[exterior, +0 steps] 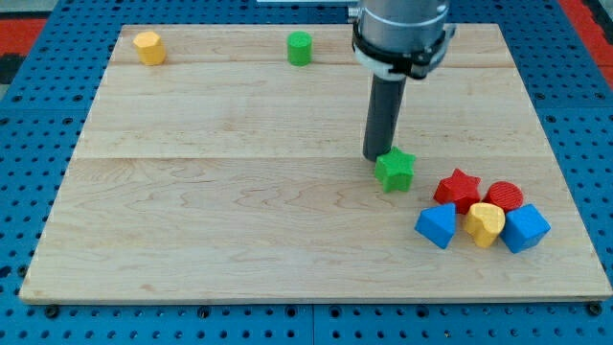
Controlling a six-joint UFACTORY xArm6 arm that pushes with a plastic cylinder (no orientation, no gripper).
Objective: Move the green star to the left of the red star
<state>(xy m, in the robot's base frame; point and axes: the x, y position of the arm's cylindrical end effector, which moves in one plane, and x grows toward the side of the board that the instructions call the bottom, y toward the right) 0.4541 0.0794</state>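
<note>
My tip [374, 156] stood on the wooden counter [211, 220], touching the green star [395, 171], which lay just at its lower right. The red star [459, 189] was farther to the right of the tip. The rod has no fingers, so nothing was grasped.
</note>
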